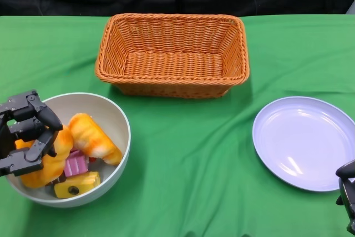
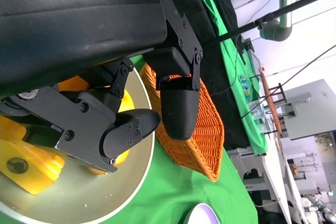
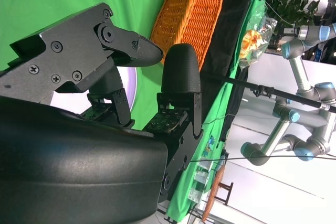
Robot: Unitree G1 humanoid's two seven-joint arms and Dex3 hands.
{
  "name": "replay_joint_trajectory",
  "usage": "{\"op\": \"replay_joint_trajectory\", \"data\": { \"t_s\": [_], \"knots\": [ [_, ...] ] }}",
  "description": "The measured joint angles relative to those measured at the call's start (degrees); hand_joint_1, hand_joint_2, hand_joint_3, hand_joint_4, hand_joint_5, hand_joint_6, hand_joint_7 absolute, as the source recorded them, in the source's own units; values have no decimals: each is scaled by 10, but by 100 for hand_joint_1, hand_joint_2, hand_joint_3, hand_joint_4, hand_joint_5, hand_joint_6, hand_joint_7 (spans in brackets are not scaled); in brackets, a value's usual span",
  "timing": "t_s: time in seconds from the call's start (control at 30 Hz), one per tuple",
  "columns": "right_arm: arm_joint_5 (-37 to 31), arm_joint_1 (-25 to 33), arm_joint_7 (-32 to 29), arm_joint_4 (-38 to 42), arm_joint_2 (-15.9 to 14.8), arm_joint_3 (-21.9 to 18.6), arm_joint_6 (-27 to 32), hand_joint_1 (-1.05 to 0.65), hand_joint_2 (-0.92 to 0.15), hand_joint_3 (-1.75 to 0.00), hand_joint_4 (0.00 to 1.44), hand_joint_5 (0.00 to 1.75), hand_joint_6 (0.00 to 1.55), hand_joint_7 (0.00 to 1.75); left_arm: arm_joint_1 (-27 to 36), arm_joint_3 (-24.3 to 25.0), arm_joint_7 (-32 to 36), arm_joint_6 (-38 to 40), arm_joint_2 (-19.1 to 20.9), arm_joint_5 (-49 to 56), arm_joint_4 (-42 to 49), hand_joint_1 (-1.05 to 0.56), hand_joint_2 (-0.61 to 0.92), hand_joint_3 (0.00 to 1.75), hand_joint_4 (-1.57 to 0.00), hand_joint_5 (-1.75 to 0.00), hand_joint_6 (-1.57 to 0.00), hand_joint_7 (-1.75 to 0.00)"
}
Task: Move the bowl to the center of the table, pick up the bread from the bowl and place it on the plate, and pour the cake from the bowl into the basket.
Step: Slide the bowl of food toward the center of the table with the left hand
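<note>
Where the bowl [image 1: 113, 137] sits, bread [image 1: 94, 137] lengthwise toward plate [image 1: 307, 141].

Orange woven basket [image 1: 172, 54], lilac plate [image 1: 305, 140] (glossy), green tablecloth [image 1: 188, 159].

The left hand [image 1: 28, 134] is hanging at the near left of the table, its black fingers [image 2: 128, 135] closed, gripping nothing visible. The right hand [image 1: 348, 195] is showing only at the near right edge, its fingers [image 3: 181, 72] closed and holding nothing.
</note>
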Motion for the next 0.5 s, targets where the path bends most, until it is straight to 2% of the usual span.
{"op": "replay_joint_trajectory", "data": {
  "t_s": [0.5],
  "knots": [
    [2,0,2,5,0,-1,-7,-12,-63,-83,63,165,63,131,-1,0,0,-9,-1,10,10,-8,67,90,-74,-167,-70,-137]
  ]
}}
